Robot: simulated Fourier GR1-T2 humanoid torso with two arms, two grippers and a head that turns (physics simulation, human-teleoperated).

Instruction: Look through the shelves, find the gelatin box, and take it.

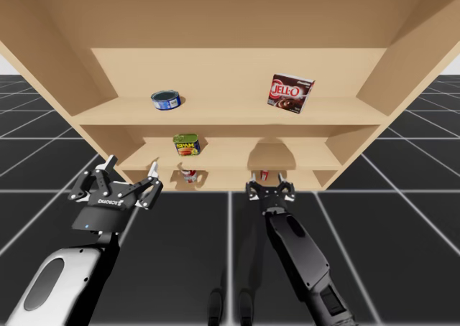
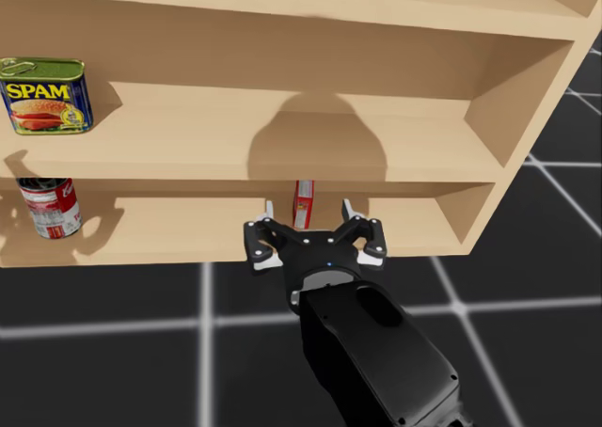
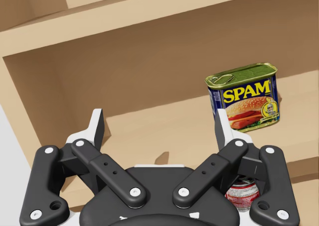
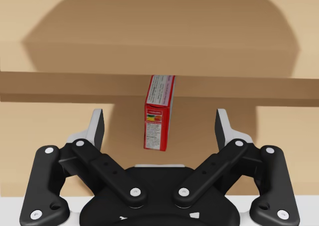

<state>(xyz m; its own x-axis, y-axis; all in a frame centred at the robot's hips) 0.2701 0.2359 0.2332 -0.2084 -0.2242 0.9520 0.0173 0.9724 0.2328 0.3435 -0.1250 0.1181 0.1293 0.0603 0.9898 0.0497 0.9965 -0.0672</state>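
The high view is looking down from above and well back, taking in all the shelves (image 1: pixel 230 118). The head view is facing the two lower shelves from nearer, over my right gripper (image 2: pixel 308 207). The left wrist view is looking closely at the blue tin (image 3: pixel 244 99); the right wrist view, at the red box (image 4: pixel 158 114). The head view is sharing both.

The middle board (image 4: pixel 75 81) hides the red box's (image 4: pixel 159 119) top. Under that board, my left tool (image 3: pixel 159 120) partly covers the red can (image 3: pixel 244 192).
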